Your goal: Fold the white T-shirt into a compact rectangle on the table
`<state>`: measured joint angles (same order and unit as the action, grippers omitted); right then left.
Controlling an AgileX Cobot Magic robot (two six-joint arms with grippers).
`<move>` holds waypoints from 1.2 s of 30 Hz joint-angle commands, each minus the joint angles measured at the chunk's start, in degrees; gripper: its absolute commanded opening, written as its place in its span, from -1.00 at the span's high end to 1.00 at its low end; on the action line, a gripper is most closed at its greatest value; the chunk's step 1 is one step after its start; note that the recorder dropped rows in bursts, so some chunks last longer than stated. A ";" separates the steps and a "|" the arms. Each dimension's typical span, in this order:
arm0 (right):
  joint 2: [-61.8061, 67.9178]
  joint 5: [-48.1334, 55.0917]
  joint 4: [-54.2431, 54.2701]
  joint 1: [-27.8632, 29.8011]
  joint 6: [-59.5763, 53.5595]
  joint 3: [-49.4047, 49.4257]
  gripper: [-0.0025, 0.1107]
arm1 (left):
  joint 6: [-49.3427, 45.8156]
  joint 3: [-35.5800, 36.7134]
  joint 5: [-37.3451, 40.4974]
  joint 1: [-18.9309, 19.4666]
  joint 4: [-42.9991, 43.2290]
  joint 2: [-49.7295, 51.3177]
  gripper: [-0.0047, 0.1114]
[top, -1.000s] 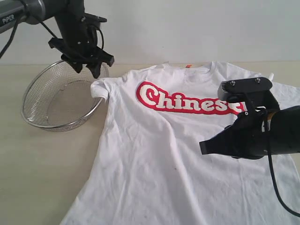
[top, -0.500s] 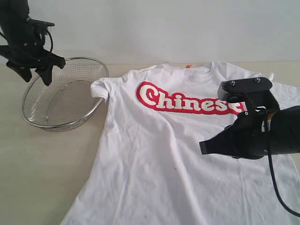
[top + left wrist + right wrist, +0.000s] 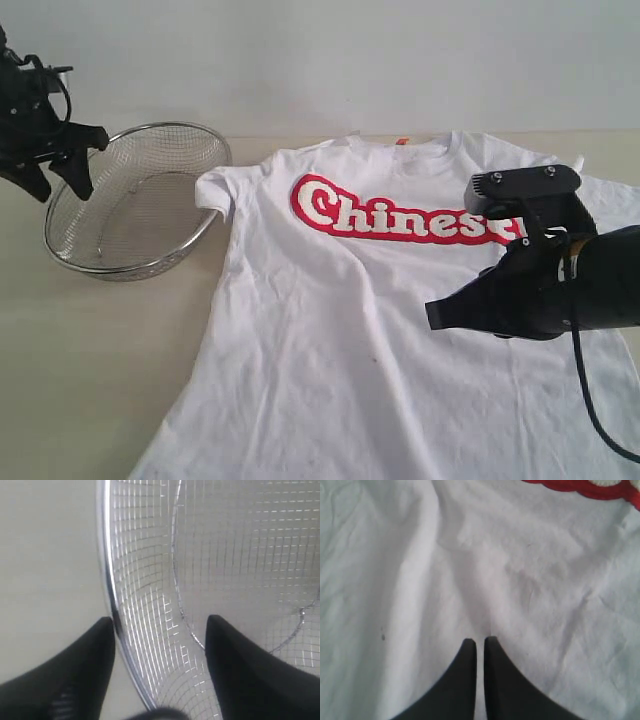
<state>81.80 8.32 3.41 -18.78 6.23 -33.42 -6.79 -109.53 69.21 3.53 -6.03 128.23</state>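
with the white t-shirt [image 3: 330, 330] spread print-up on the table [image 3: 80, 380], our left gripper [image 3: 60, 188] gaping empty over the mesh basket [image 3: 130, 215] rim and our right gripper [image 3: 479, 641] pinched shut on nothing above the shirt, we risk snagging the basket just beside the sleeve.

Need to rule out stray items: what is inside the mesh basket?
Nothing shows inside the mesh basket, only bare wire mesh. The open left pincer covers a small part of its rim, so that spot is unseen.
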 commanded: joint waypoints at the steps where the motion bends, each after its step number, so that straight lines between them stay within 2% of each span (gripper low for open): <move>1: 0.02 -0.40 -0.32 0.49 -0.47 0.12 0.96 | -0.70 0.34 -2.44 0.18 -0.20 -1.85 0.04; 12: 0.02 0.10 -0.32 0.26 -0.47 0.12 0.96 | -0.70 0.34 -5.21 0.41 -0.20 -0.19 0.04; 19: 0.02 0.08 -0.32 0.26 -0.59 0.12 0.96 | -0.70 0.34 -6.97 0.49 3.01 0.15 0.04; 36: 0.02 0.10 -0.32 0.26 -0.58 0.12 0.96 | -0.54 0.34 -6.38 0.49 -0.65 6.61 0.05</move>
<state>81.80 8.53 3.41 -18.78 6.12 -33.42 -7.12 -109.53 62.57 3.98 -5.78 134.36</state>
